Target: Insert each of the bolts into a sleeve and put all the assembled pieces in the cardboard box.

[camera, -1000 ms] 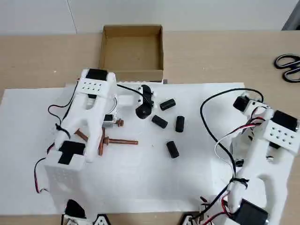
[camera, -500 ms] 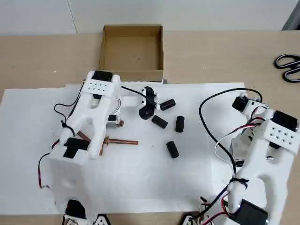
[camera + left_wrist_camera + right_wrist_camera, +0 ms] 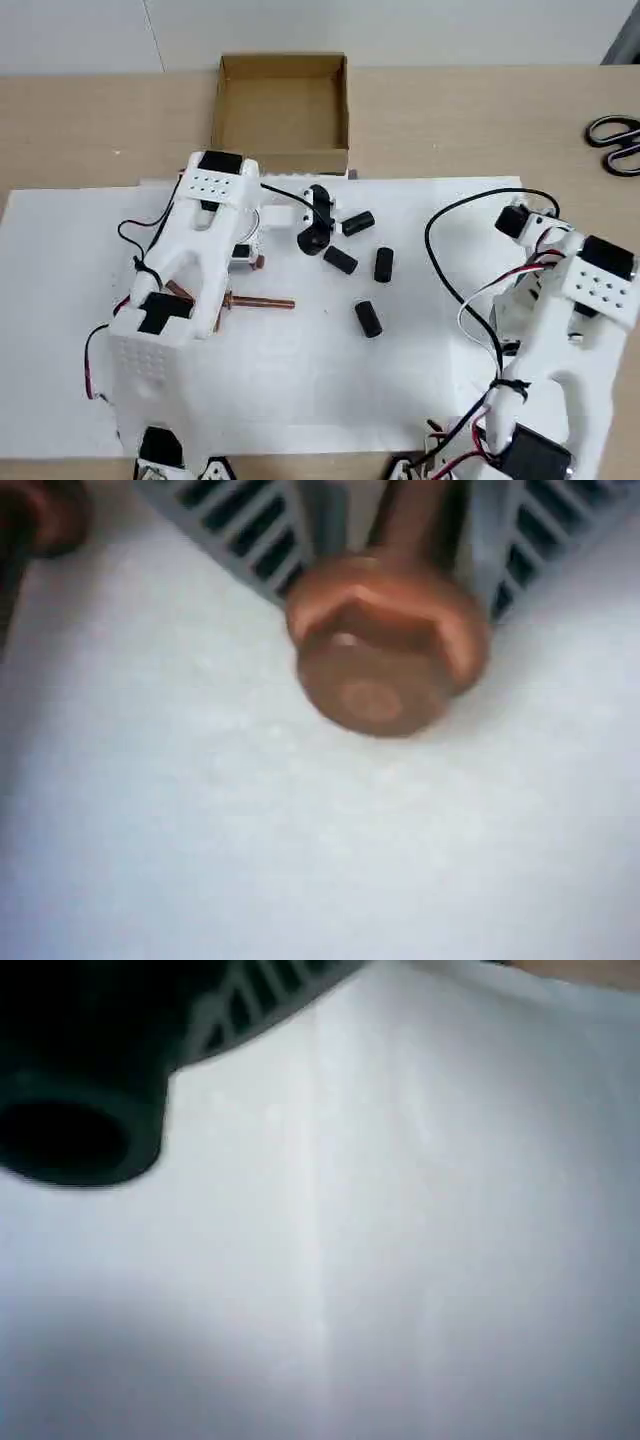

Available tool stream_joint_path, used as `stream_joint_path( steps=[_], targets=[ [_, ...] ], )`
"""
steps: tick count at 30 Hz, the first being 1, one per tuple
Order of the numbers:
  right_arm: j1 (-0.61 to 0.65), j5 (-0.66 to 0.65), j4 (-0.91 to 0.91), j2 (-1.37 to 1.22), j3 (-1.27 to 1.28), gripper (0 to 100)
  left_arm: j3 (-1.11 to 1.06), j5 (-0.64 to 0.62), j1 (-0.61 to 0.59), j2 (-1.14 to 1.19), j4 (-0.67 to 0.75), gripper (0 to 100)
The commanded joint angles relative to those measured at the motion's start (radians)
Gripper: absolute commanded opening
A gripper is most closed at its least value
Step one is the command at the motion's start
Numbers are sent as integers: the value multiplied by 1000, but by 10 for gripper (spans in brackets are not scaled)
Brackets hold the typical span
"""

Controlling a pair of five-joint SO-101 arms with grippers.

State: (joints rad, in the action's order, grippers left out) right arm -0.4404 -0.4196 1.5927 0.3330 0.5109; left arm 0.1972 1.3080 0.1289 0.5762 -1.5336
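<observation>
Bolt (image 3: pixel 385 670) sits clamped by its shank in my left pincer (image 3: pixel 400 525), left of centre in the high view. My right pincer (image 3: pixel 520 224), mid-right, grips a black sleeve (image 3: pixel 75 1125). I'd line up both axes before pushing slowly.

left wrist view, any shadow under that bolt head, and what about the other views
Left wrist view: a soft shadow rings the bolt head on the white sheet; right wrist view: the sheet darkens near the sleeve; high view: even light, no glare.

Black-handled scissors (image 3: pixel 615 143) at right edge of tan table (image 3: pixel 450 120), white paper sheet (image 3: pixel 300 390) spread across it
</observation>
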Motion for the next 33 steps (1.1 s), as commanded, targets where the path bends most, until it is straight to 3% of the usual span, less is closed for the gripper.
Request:
stream_joint_path(
  steps=[1,8,15,21,27,33],
  targets=[
    [-7,-11,-13,42,-5,6,25,83,18,2,5,6],
    [-5,-11,-13,44,-32,6,137,-11,20,-77,-41,6],
    [4,-5,76,90,-229,6,277,-239,20,-190,-43,6],
    [159,6,137,208,-296,4,344,-400,21,-318,-83,6],
    [285,104,142,381,-258,4,366,-675,26,-436,-218,6],
    [397,236,133,582,-58,4,140,-1020,32,-597,-219,6]
  ],
)
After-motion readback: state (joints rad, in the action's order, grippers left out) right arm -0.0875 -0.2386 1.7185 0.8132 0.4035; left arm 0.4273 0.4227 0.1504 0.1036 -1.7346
